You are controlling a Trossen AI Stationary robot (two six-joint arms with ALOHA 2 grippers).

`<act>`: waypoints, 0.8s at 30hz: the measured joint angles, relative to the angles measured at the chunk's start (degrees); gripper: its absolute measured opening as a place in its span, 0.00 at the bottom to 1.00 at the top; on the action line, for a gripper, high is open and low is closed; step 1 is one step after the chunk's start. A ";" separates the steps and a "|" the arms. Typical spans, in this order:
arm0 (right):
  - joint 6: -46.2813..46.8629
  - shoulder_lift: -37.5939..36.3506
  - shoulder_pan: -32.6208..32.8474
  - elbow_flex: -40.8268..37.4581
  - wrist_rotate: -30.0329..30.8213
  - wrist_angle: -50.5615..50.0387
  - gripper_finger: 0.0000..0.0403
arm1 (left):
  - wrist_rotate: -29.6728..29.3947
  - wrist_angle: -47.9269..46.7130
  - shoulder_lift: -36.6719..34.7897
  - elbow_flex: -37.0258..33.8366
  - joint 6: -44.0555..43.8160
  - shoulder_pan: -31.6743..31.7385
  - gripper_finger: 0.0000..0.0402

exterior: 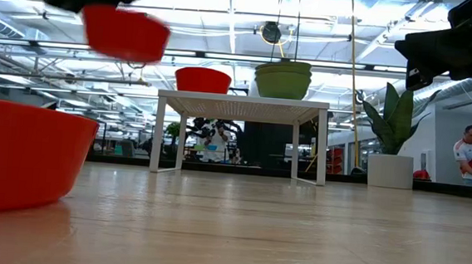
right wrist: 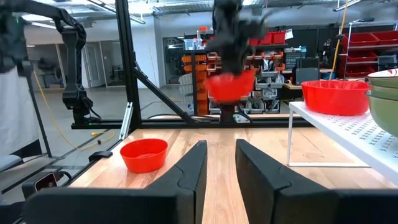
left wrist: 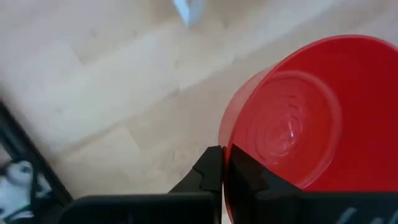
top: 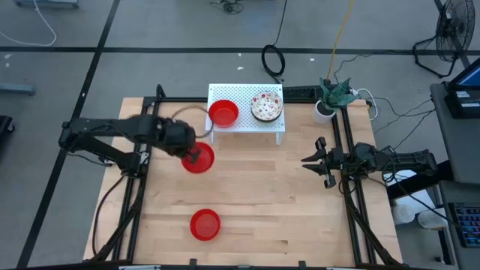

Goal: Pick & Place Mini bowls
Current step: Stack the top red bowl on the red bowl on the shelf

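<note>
My left gripper (top: 192, 154) is shut on a plain red mini bowl (top: 200, 159), which hangs high above the table in the low view (exterior: 126, 33). A second red mini bowl (top: 205, 224) sits on its base near the table's front edge. On the white perforated stand (top: 247, 126) at the back rest a third red mini bowl (top: 223, 112) and a white, red-patterned mini bowl (top: 266, 106). My right gripper (top: 313, 160) waits open at the table's right edge, holding nothing. My left gripper pinches the red bowl's rim (left wrist: 231, 152), with one finger (left wrist: 249, 174) inside the bowl and the other finger (left wrist: 206, 174) outside its wall. The fingers come from above, pointing steeply down. The bowl hangs below them, mouth up, lifted clear of the table.
A white pot with a green plant (top: 330, 101) stands at the back right corner beside the stand. Black frame rails (top: 346, 150) run along the table's left and right sides. Bare wood (top: 270, 195) lies between the stand and the front bowl.
</note>
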 joint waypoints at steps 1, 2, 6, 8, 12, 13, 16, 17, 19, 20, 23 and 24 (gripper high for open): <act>0.00 0.00 0.00 -0.02 0.00 0.00 0.18 | -1.05 -1.16 0.00 2.52 0.01 0.62 0.02; 0.00 0.00 0.01 -0.02 0.00 0.01 0.18 | -2.03 -1.93 0.00 4.94 0.38 1.37 0.02; -0.01 0.01 0.02 -0.01 0.00 0.00 0.18 | -4.20 -2.34 0.00 13.12 3.22 5.79 0.01; -0.02 0.01 0.02 0.01 0.00 0.00 0.18 | -4.77 -2.22 0.00 16.15 4.74 8.46 0.01; 0.00 -0.01 0.02 0.00 0.00 0.00 0.18 | -4.30 -0.31 0.49 19.62 8.97 14.46 0.01; 0.00 0.00 0.02 0.01 0.01 0.01 0.18 | -3.65 0.67 0.55 19.81 10.01 16.13 0.01; 0.00 0.00 0.01 0.00 0.00 0.00 0.18 | 1.53 4.79 0.54 19.82 13.58 21.27 0.01; 0.00 0.01 0.00 0.00 0.00 0.00 0.18 | 3.68 6.37 0.85 19.87 14.50 22.95 0.01; -0.02 0.01 0.00 -0.02 0.00 0.00 0.18 | 7.84 9.31 1.61 19.88 16.08 25.84 0.01; 0.00 -0.01 0.02 -0.01 0.02 0.00 0.18 | 9.95 10.70 2.11 19.88 16.94 27.38 0.01; 0.00 0.01 0.01 -0.02 0.00 0.00 0.18 | 16.20 14.22 3.73 19.88 18.88 31.60 0.01; -0.01 0.01 0.00 0.00 0.00 0.00 0.18 | 16.90 14.76 4.39 19.88 19.44 32.90 0.01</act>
